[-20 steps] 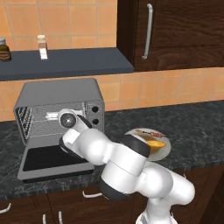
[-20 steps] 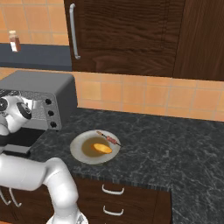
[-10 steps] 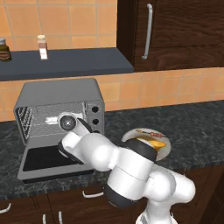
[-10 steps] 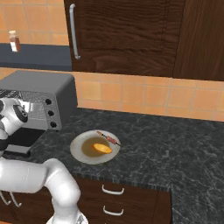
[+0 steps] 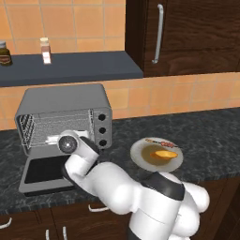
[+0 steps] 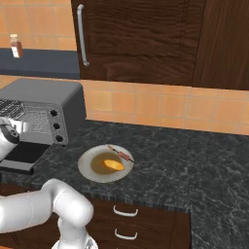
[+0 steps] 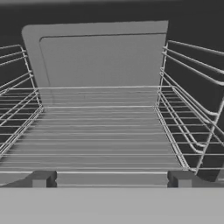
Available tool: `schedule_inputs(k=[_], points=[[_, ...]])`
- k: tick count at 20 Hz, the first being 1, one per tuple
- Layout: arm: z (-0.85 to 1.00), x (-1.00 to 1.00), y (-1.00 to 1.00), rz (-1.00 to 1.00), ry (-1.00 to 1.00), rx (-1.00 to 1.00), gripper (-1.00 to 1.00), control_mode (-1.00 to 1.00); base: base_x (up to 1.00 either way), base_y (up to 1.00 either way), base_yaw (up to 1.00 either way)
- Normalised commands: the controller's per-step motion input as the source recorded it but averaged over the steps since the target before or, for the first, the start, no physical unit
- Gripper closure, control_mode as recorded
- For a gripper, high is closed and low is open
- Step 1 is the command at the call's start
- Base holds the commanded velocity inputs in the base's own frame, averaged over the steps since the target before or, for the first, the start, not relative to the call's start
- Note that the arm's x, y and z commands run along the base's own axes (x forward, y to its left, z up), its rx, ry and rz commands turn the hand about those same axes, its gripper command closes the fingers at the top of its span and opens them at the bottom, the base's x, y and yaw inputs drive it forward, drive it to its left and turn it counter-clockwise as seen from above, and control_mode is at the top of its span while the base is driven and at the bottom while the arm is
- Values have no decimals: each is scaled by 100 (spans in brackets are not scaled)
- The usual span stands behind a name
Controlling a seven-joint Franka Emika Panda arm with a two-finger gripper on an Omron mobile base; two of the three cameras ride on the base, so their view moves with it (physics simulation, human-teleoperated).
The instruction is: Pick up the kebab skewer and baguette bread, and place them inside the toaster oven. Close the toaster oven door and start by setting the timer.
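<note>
The grey toaster oven (image 5: 65,105) stands at the counter's left with its door (image 5: 44,172) folded down flat in front. In the hand view my gripper (image 7: 111,179) is open with nothing between the fingertips (image 7: 41,179), and it looks straight into the oven at the bare wire rack (image 7: 96,140). My wrist (image 5: 69,143) hovers over the door at the oven mouth. To the right of the oven a round plate (image 5: 140,157) holds the golden baguette bread (image 5: 165,153) and the kebab skewer (image 5: 159,142). The right base view shows the baguette bread (image 6: 114,165) and skewer (image 6: 121,154) too.
The oven's three dark knobs (image 5: 102,129) run down its right panel. A dark shelf (image 5: 84,65) above the oven carries a spice bottle (image 5: 45,50) and a jar (image 5: 3,49). Dark wood cabinets (image 5: 187,33) hang above the black stone counter (image 5: 206,136).
My hand has drawn back and down from the oven mouth toward the lowered door. The jaws stay open. Plate, bread and skewer have not moved.
</note>
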Motion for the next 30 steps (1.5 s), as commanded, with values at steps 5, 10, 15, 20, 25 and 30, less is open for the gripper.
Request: schedule_inputs(k=[5,10,15,20,25,30], points=[[-56,-67,0,-8,5,0,-100,-100,0,0,0],[-40,-62,0,-4,9,0,-100,-100,0,0,0],[-18,-52,1,0,9,0,-100,-100,0,0,0],[0,-29,2,0,8,0,-100,-100,0,0,0],[23,-25,-13,-7,13,0,-100,-100,0,0,0],[39,-2,-33,-20,25,0,-100,-100,0,0,0]])
